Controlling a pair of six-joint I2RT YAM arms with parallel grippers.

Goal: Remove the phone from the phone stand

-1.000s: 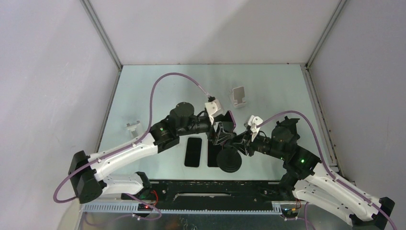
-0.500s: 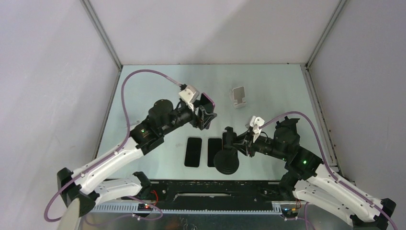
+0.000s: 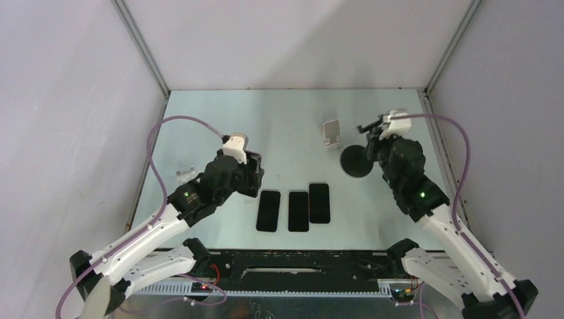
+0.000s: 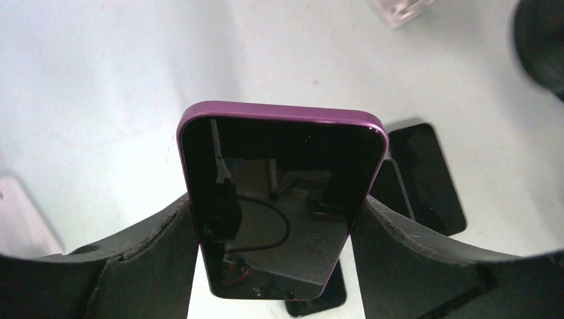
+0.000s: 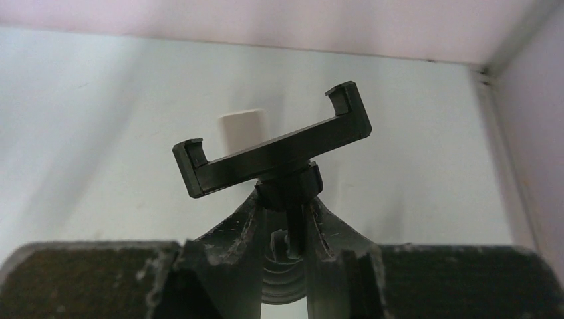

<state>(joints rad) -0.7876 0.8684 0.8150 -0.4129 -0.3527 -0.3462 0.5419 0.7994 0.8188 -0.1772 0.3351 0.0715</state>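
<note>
Found the left hand (image 4: 275,203) closed on the purple phone (image 4: 282,153), one finger (image 4: 133,259) pressed to each long edge, the gap between them just the width of the case. Saw the dark screen turned toward the wrist camera, the top edge pointing away from the wrist, cables mirrored in the glass. Placed hand and phone, in the top view, just beyond the left end of the row of three dark phones (image 3: 298,211) lying flat on the table (image 3: 219,119). Could not tell from any view how high above the table.

Found the right hand (image 5: 287,212) nearly closed, both fingers clamped on the thin stem of the black stand (image 3: 356,163) between cradle and round base. Saw the cradle tilted, its right hook higher than its left, the base tucked back toward the wrist. Placed this hand and stand well beyond the right end of the row, toward the far right corner of the table. Could not tell whether the base touched the table.

Saw phone and black stand well apart, each in its own hand, with the row between them.

Noted a small white stand (image 3: 331,133) upright on the table beyond the row, just beside the black stand. Noted a small white piece (image 3: 184,176) well to the left of the row, near the table's left edge.
</note>
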